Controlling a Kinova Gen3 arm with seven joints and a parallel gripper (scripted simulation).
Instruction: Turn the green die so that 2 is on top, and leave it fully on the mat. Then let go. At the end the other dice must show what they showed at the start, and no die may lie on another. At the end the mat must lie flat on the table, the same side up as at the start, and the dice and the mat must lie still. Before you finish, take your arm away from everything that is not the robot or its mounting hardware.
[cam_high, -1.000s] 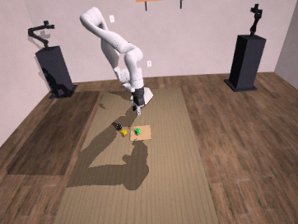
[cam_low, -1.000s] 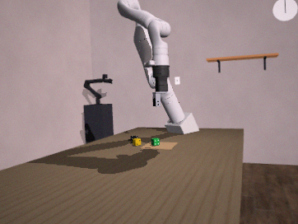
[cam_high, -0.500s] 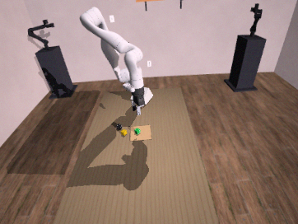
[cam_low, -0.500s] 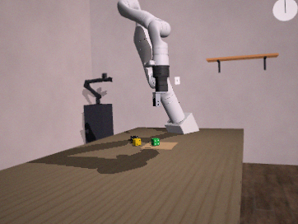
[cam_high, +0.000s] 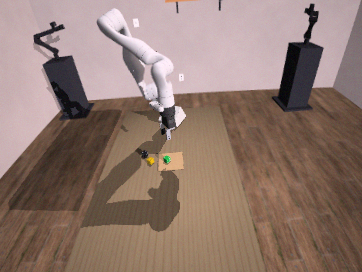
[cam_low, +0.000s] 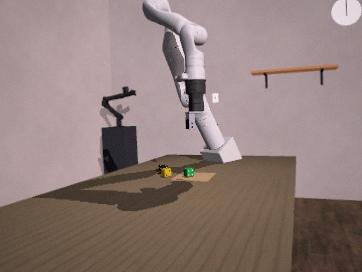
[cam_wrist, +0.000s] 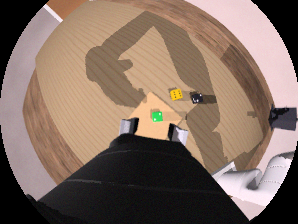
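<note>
The green die (cam_high: 167, 159) (cam_low: 188, 172) (cam_wrist: 157, 116) rests on the light tan mat (cam_high: 177, 164) (cam_low: 204, 177) (cam_wrist: 142, 122), toward its left side in the top view. Its side facing the exterior camera seems to show four pips; its top number is too small to tell for certain. The mat lies flat. My gripper (cam_high: 168, 137) (cam_low: 190, 128) (cam_wrist: 153, 126) is open and empty, well above the table. In the wrist view the die appears between the fingers' directions, slightly beyond the tips.
A yellow die (cam_high: 150, 161) (cam_low: 166, 172) (cam_wrist: 176, 94), with six pips seen from the wrist, lies off the mat to its left in the top view. A black die (cam_high: 145, 154) (cam_low: 161, 167) (cam_wrist: 197, 98) lies near it, farther from the mat. Neither lies on another die.
</note>
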